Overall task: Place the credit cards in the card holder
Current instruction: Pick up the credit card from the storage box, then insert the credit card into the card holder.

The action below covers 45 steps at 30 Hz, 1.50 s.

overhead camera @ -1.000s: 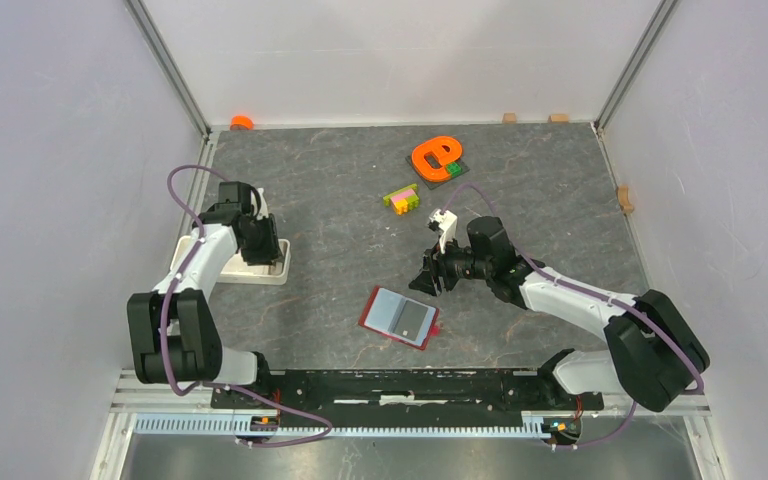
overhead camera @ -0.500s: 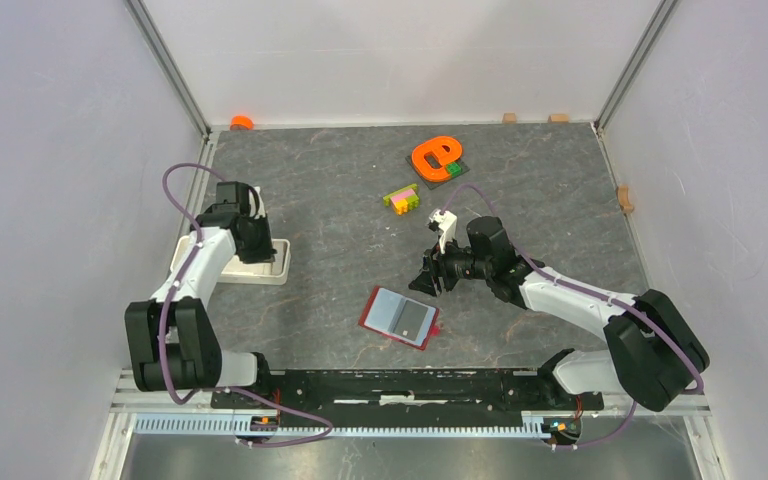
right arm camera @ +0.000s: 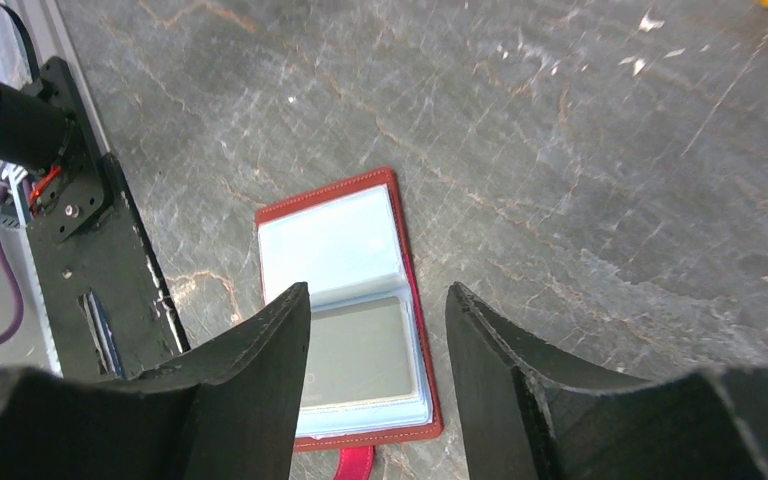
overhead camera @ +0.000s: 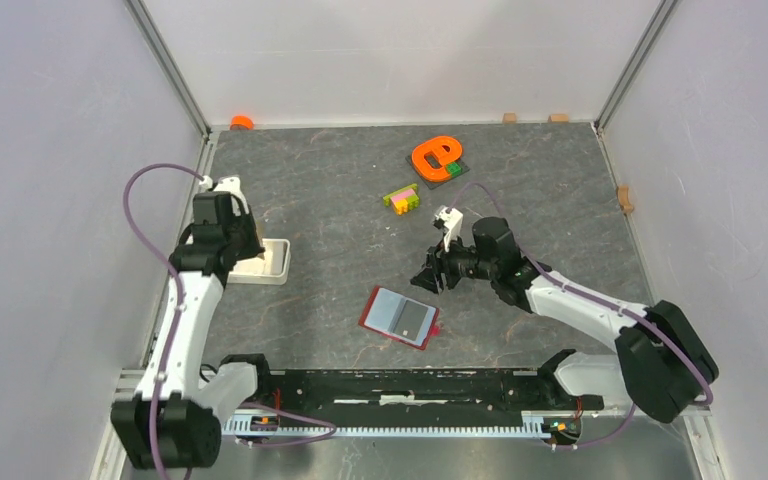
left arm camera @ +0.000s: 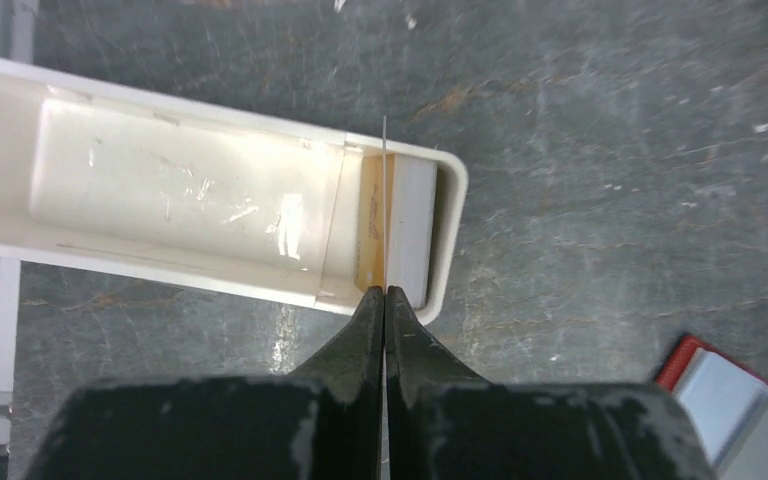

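No print legible: the credit card [left arm camera: 384,180] shows edge-on only, a thin line with a tan strip just beside it

Left claw [left arm camera: 385,292] pinched tight on that card, over the right end of the white tray [left arm camera: 160,180] at the desk's left side

Card holder [right arm camera: 330,250] lies open and flat mid-desk, red border, pale clear sleeves up, well apart from the tray

Right claw [right arm camera: 378,295] hangs open just above it, holding nothing; the wrist view frames the holder between its fingers
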Tool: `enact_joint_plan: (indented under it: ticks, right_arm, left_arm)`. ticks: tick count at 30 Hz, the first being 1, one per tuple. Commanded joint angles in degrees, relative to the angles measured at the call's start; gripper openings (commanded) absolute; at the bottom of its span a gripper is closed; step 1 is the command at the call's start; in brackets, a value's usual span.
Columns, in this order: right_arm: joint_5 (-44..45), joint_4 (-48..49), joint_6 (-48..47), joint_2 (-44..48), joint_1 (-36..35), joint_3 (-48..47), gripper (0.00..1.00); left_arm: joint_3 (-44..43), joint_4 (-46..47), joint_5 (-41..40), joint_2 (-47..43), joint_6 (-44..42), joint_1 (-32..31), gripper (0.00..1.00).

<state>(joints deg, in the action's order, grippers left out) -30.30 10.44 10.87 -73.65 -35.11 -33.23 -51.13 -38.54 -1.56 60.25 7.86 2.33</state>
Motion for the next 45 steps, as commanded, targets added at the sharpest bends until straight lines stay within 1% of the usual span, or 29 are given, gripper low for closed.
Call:
enact_joint_plan:
  ticks: [1, 5, 8, 11, 14, 18, 21, 22, 27, 30, 33, 35, 36, 39, 40, 41, 42, 43, 44, 45]
  right_arm:
    - [3.5, 2.4, 2.1, 6.1, 0.2, -0.2, 0.58]
    - [3.9, 6.0, 8.6, 10.9, 0.2, 2.4, 0.61]
    - [1.9, 11.2, 15.0, 13.9, 0.2, 5.5, 0.66]
    - [-1.6, 19.1, 22.8, 15.8, 0.1, 8.8, 0.70]
    - [-2.9, 26.7, 29.3, 17.3, 0.1, 12.0, 0.72]
    - [-4.3, 36.4, 36.1, 17.9, -0.5, 14.8, 0.74]
    - [-4.6, 38.3, 38.0, 17.2, -1.8, 14.4, 0.73]
    - [-4.5, 38.7, 38.2, 16.9, -2.6, 14.1, 0.72]
    - [-3.3, 43.1, 39.4, 14.2, -7.5, 11.9, 0.68]
    - [-2.9, 44.2, 39.2, 11.5, -10.0, 10.2, 0.63]
    - [-3.2, 49.3, 41.3, 9.6, -10.6, 10.7, 0.53]
    - [-3.4, 53.3, 43.4, 9.0, -10.8, 11.4, 0.44]
    - [-3.1, 54.1, 43.7, 8.7, -10.9, 11.5, 0.36]
    - [-1.5, 51.2, 43.2, 8.6, -10.9, 11.7, 0.04]
    - [-0.7, 48.8, 42.7, 8.8, -10.9, 11.9, 0.00]
    - [0.7, 45.4, 42.1, 9.4, -10.9, 12.2, 0.00]
    - [3.5, 41.3, 41.4, 10.1, -10.8, 12.7, 0.00]
    - [7.0, 35.1, 40.7, 11.1, -10.9, 13.1, 0.00]
    - [10.3, 29.2, 39.9, 11.9, -10.8, 13.5, 0.00]
    - [13.7, 24.9, 39.5, 12.4, -10.8, 13.8, 0.00]
  left_arm:
    - [-0.5, 2.9, 0.9, -9.6, 0.8, -1.6, 0.02]
    - [0.3, 3.4, 10.2, -13.8, 3.7, -5.7, 0.02]
    - [2.7, 6.6, 22.9, -14.9, 8.2, -8.1, 0.02]
    - [6.8, 14.5, 35.0, -16.4, 14.1, -11.8, 0.02]
    - [10.5, 24.0, 44.1, -18.0, 20.2, -15.0, 0.02]
    - [13.8, 33.4, 52.8, -17.8, 26.5, -18.0, 0.02]
    - [17.9, 44.0, 56.4, -18.2, 33.4, -20.9, 0.02]
    - [18.5, 45.9, 56.8, -18.3, 34.5, -21.6, 0.02]
    - [19.8, 47.5, 55.3, -18.6, 35.8, -26.1, 0.02]
    - [21.4, 51.2, 53.6, -18.7, 38.1, -29.0, 0.02]
    - [23.6, 54.3, 51.2, -18.6, 39.9, -31.5, 0.02]
    - [24.6, 55.1, 50.1, -18.2, 40.1, -32.8, 0.02]
    - [25.1, 55.4, 49.6, -18.0, 40.2, -33.5, 0.02]
    - [25.7, 55.7, 48.2, -17.2, 40.3, -35.0, 0.03]
    - [25.6, 54.2, 47.2, -16.7, 39.6, -35.2, 0.17]
    - [25.3, 50.1, 44.5, -16.4, 37.8, -35.2, 0.34]
    - [24.8, 44.3, 39.8, -16.2, 35.2, -35.3, 0.49]
    - [24.6, 40.0, 35.2, -16.0, 33.2, -35.4, 0.59]
    - [24.7, 35.7, 30.1, -15.7, 31.7, -35.5, 0.62]
    - [25.3, 33.7, 27.0, -15.2, 31.0, -35.6, 0.64]
